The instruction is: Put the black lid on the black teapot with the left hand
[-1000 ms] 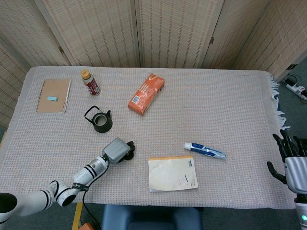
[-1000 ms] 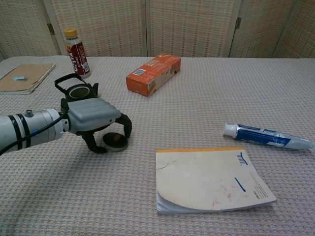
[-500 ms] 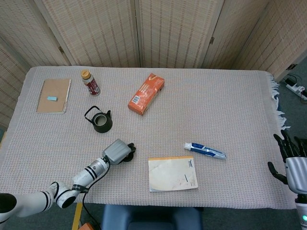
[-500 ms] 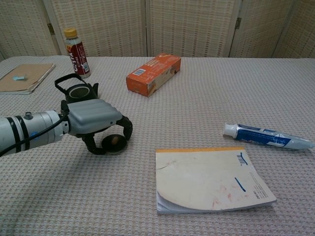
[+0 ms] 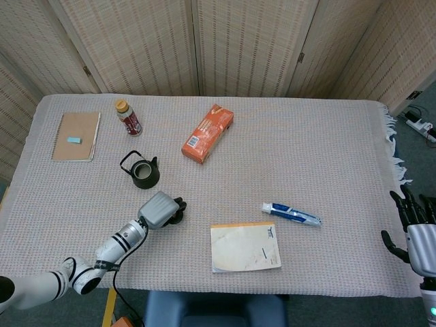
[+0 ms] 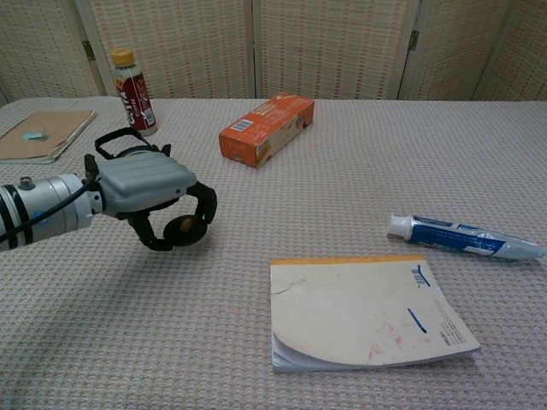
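The left hand [image 6: 145, 195] holds the black lid [image 6: 183, 227] between its curled fingers, lifted above the worktop [image 5: 327, 157], and the open black teapot [image 5: 144, 173] stands just beyond it, slightly toward the robot's left, so the lid must travel there.

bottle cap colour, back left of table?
Yellow-orange cap on the red-and-white bottle; clearest in the chest view.

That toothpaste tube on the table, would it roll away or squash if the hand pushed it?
The toothpaste tube lies flat on the woven cloth, tapering away from its cap, so it would probably slide or pivot rather than roll. It looks soft-bodied, likely denting under a squeeze, and light.
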You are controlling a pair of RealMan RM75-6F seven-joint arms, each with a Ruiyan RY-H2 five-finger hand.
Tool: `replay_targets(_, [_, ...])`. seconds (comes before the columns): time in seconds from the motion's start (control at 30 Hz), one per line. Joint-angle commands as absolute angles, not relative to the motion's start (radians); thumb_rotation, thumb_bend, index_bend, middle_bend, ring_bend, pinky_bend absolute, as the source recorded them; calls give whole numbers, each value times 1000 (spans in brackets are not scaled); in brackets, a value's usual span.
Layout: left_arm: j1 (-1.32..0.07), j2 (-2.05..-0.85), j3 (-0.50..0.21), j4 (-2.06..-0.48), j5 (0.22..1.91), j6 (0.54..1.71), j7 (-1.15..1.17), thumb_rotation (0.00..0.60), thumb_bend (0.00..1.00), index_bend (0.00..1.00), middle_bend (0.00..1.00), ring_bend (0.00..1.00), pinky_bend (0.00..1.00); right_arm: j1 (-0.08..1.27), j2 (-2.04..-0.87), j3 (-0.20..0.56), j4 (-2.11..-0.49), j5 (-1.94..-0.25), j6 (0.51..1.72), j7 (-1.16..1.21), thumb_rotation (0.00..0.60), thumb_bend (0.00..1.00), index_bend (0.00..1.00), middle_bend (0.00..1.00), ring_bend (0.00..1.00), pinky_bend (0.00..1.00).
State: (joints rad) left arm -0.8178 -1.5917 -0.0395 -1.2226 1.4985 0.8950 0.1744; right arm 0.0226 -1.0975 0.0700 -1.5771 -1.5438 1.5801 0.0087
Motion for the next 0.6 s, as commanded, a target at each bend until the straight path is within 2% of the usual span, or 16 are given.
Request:
replay_targets(0.03, [-822, -1555, -72, -1233, 1475, 902, 151, 600, 220, 488, 421, 853, 828, 22, -1098, 70, -1577, -1544, 1580, 8, 600, 372, 0, 1, 187, 66])
replay_targets(0.27, [-844, -1528, -149, -1167, 1357, 847, 131, 600, 220, 470, 421, 849, 828, 22, -1102, 69, -1574, -1541, 1576, 9, 600, 372, 0, 1, 188, 66])
replay_targets(0.6, [-853, -1533, -196, -1104, 1225, 785, 137, 600, 220, 457, 421, 848, 828, 21, -1103, 71, -1571, -1535, 1575, 11, 600, 372, 0, 1, 187, 66])
